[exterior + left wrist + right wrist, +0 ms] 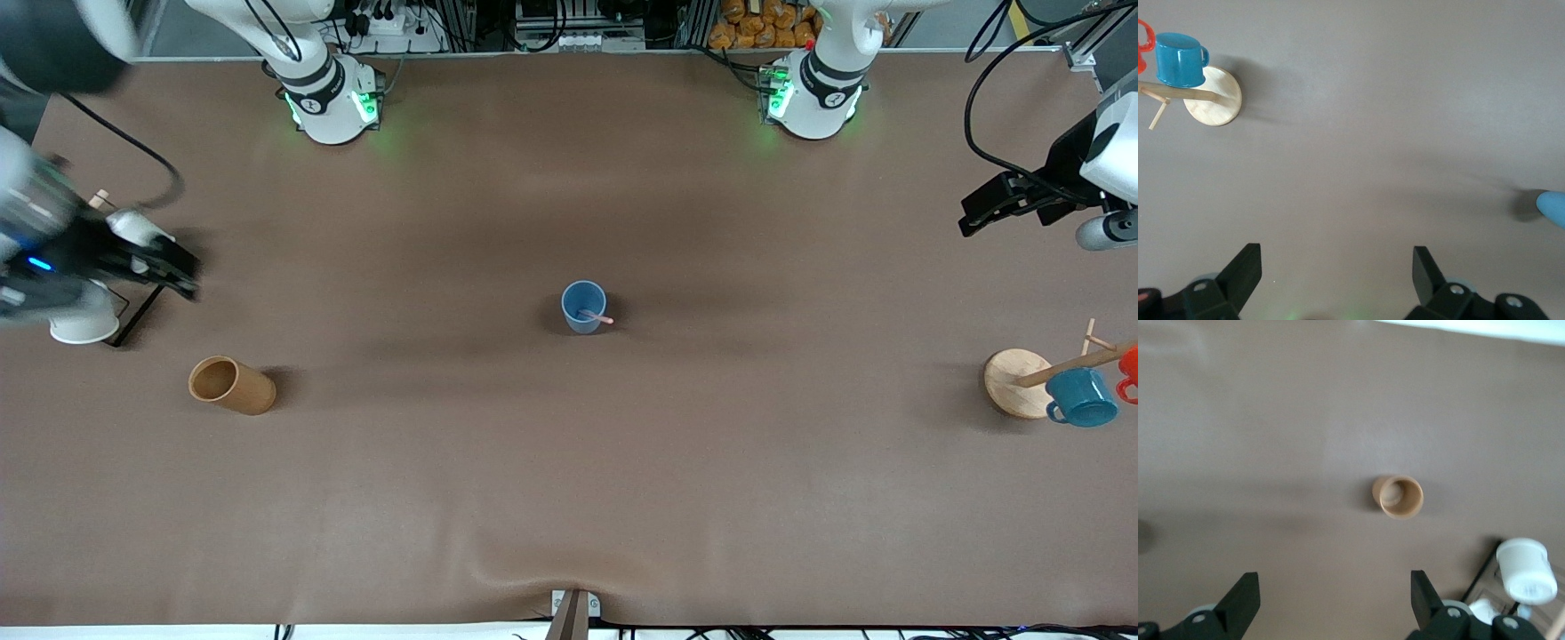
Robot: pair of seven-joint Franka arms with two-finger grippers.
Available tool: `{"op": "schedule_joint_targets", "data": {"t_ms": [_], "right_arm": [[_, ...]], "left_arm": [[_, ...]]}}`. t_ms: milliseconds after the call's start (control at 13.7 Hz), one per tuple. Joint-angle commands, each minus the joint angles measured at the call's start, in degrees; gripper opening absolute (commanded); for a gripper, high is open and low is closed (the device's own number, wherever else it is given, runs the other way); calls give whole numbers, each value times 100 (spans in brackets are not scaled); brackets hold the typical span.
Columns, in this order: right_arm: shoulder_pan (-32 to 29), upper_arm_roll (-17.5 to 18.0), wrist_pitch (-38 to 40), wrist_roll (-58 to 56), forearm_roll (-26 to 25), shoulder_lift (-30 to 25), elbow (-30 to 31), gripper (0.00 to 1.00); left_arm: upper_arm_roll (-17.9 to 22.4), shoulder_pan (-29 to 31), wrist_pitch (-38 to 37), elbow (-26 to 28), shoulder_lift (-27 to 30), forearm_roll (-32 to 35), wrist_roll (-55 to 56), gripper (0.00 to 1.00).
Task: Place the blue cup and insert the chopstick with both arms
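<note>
The light-blue cup stands upright at the middle of the table with the pale pink chopstick leaning inside it. An edge of the cup shows in the left wrist view. My left gripper is open and empty, up in the air over the left arm's end of the table. My right gripper is open and empty over the right arm's end of the table.
A brown wooden cylinder cup stands upright toward the right arm's end. A white cup sits on a black rack there. A wooden mug rack holds a teal mug and a red one.
</note>
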State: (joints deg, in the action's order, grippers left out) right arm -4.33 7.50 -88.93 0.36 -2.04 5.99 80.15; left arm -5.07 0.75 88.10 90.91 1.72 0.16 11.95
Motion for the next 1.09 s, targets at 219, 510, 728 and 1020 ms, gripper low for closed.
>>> {"op": "schedule_joint_targets", "data": {"t_ms": [219,510,728,1020], "right_arm": [[186,-864,719,139,353,-519,185,100],[186,-926,746,96,371,-519,194,100],[195,-917,834,122,371,-537,194,100],[195,-926,939,87,371,-581,220,100]], "left_arm": [[-12,22,-48,24,66,-104,-140,100],[-21,4,-48,24,57,-104,-131,100],[-12,4,-48,-81,22,-87,-140,100],[-12,-13,-56,-179,-5,-16,-114,100]]}}
